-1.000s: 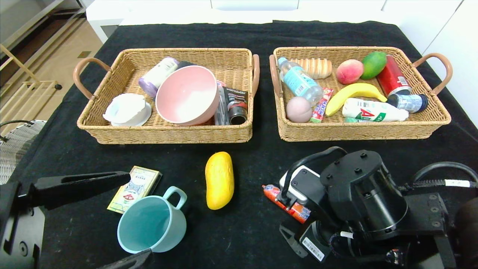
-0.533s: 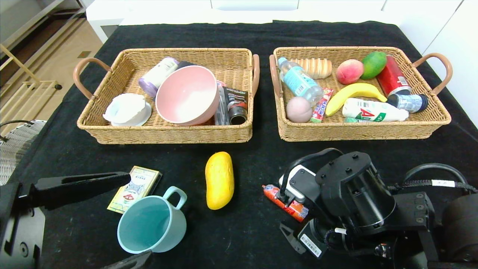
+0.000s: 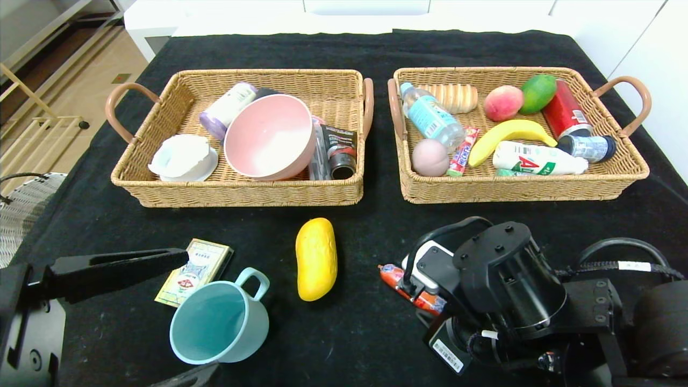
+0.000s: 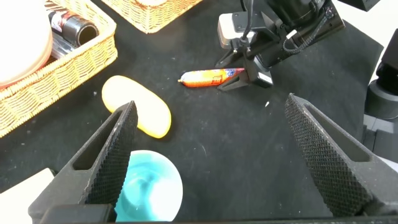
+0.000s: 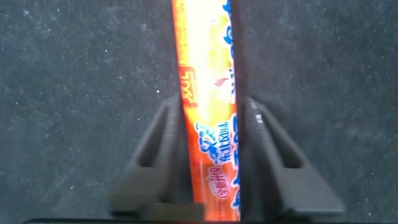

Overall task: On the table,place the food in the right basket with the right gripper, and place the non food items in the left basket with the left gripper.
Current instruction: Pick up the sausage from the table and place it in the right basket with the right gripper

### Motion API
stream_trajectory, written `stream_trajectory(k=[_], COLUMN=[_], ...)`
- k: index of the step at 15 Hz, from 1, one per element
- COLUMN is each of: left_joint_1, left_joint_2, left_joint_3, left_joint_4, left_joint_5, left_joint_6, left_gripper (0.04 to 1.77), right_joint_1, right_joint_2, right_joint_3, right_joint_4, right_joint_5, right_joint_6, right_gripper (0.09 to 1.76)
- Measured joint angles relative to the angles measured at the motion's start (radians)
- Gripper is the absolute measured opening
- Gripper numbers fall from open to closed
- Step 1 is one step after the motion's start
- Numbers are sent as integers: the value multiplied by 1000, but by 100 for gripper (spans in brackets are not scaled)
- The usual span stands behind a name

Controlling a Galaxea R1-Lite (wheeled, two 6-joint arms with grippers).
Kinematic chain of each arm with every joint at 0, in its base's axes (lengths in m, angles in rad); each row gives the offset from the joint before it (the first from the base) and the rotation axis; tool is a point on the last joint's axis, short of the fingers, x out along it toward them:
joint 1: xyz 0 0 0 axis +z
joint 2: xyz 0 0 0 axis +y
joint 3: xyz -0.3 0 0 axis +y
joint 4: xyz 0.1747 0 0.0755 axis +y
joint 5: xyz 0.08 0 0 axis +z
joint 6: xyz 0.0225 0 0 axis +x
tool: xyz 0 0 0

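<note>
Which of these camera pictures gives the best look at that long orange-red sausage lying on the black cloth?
The right wrist view: the long orange-red sausage fills it, printed wrapper clear, between the right gripper fingers. The left wrist view shows it whole but far off. In the head view the arm hides part of it.

White cabinets [image 3: 365, 6] line the far wall under bright, even light. At left, a tan tiled floor [image 3: 70, 91] meets pale wooden shelving [image 3: 48, 21], a light wood rack [image 3: 32, 134] and a wicker chair [image 3: 21, 209].
</note>
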Motion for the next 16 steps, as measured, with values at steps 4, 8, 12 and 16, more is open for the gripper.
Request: stream_trajectory(k=[4, 8, 12, 16], left_joint_1=[0, 0, 0, -1], left_joint_2=[0, 0, 0, 0], left_joint_3=[1, 1, 1, 4], left_joint_4=[0, 0, 1, 1], left_joint_5=[0, 0, 0, 0], left_joint_6=[0, 0, 11, 17], left_gripper=[172, 172, 172, 172], right_joint_1=[1, 2, 3, 11], right_joint_2=[-1, -1, -1, -8], right_joint_3=[1, 10, 20, 21], right_joint_4=[1, -3, -14, -10], right_joint_5=[-3, -1, 0, -2], right_joint_6=[0, 0, 0, -1], right_gripper=[45, 45, 45, 45])
